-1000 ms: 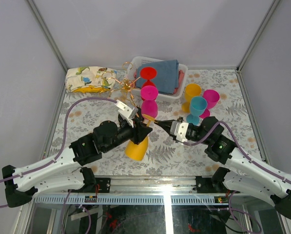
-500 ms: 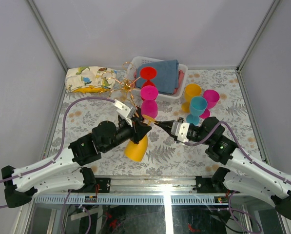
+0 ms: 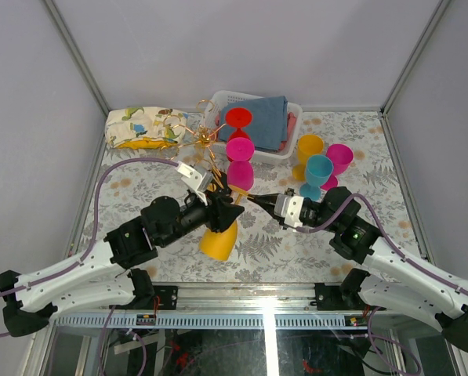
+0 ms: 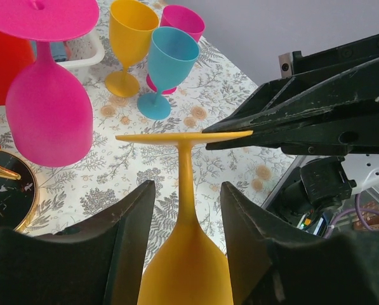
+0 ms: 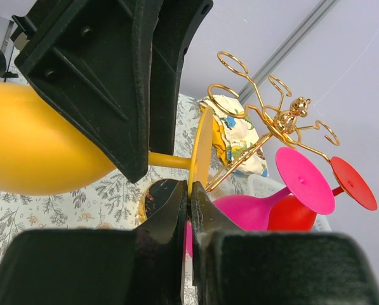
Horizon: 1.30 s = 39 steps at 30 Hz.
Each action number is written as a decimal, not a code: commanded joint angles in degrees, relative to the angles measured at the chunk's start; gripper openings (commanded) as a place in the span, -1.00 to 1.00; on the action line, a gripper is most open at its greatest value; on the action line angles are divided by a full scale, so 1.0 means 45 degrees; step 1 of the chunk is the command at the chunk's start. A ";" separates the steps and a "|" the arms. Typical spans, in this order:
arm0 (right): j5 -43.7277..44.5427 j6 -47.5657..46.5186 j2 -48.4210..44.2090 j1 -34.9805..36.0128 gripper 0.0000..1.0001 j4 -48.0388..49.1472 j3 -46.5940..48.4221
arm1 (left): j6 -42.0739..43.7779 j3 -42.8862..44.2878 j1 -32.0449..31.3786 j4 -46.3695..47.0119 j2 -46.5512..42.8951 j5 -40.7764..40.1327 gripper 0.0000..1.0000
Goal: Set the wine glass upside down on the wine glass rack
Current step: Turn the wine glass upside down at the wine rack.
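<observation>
Left wrist view puts the yellow wine glass [image 4: 185, 260] between both arms, near the wine glass rack [image 5: 289, 113]; we judge it light, stiff and slick, best held by stem or foot. We find the right gripper [image 5: 189, 190] clamped on the foot's rim and the left gripper [image 4: 188, 190] parted round the stem, seemingly clear of it. The pink glass [image 4: 49, 114] crowds the rack.

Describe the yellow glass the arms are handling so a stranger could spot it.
Above the floral table, look beside the gold wire rack. The yellow glass there has its foot pinched by the right gripper; the other yellow glass stands upright near the white basket.
</observation>
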 commanded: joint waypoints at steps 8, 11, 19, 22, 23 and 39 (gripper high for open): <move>-0.0040 0.0326 -0.0156 -0.0014 -0.97 0.1061 0.0462 | 0.0097 -0.0049 -0.0040 0.0243 -0.0009 0.0079 -0.22; -0.0018 0.0369 -0.0163 -0.0009 -0.97 0.1210 0.0444 | 0.0117 -0.0097 -0.0028 0.0199 0.0050 0.0094 -0.31; 0.0002 0.0563 -0.0150 -0.0003 -0.97 0.1585 0.0274 | 0.0134 -0.0283 -0.0042 0.0279 0.0279 0.0206 -0.50; 0.0036 0.0581 -0.0180 -0.0003 -0.96 0.1520 0.0282 | 0.0121 -0.0316 -0.0028 0.0277 0.0302 0.0281 -0.75; 0.0067 0.0548 -0.0184 -0.0003 -0.96 0.1491 0.0288 | 0.0117 -0.0334 -0.0027 0.0277 0.0276 0.0286 -0.87; 0.0343 0.0362 -0.0105 -0.0005 0.08 0.0361 0.0398 | 0.0075 -0.1003 -0.0015 0.0396 -0.0937 -0.0815 -1.00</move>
